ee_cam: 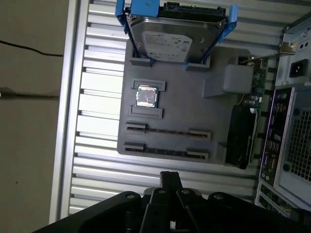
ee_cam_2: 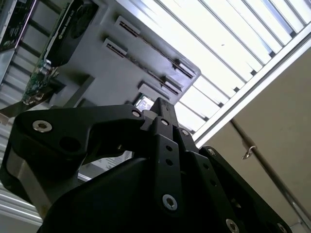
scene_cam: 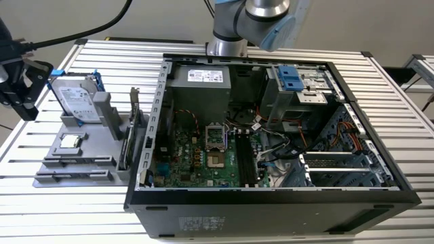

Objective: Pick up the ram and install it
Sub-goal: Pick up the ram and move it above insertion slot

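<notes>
Right in front of us in the first wrist view is the gripper (ee_cam: 169, 180). Its two black fingers are pressed together into one narrow tip, and we see nothing between them. The second wrist view gives the same picture, with the fingertips (ee_cam_2: 163, 108) meeting.

Just past that tip we see bare slats of the table (ee_cam: 97, 160), then the edge of the grey tray (ee_cam: 194, 111). The ram (ee_cam: 167, 152) is there, a thin dark strip on edge between two slotted holders in the row nearest the gripper. It is clear of the fingers. A second stick (ee_cam: 167, 130) sits in the next row, parallel to the first.

A little further along the tray we come to the square silver processor chip (ee_cam: 146, 96) in its own recess. Beyond it the hard drive (ee_cam: 176, 36) stands in its blue frame at the far end. The expansion card (ee_cam: 241, 136) stands on edge along the tray's side, by the computer case (ee_cam: 291, 121).

In the exterior view the gripper (scene_cam: 26, 101) hangs at the exterior view's left, just beside the hard drive and above the table. Well apart, on the exterior view's right, the case lies open. Its motherboard (scene_cam: 203, 157) is exposed, and the arm (scene_cam: 261, 20) rises behind it.
</notes>
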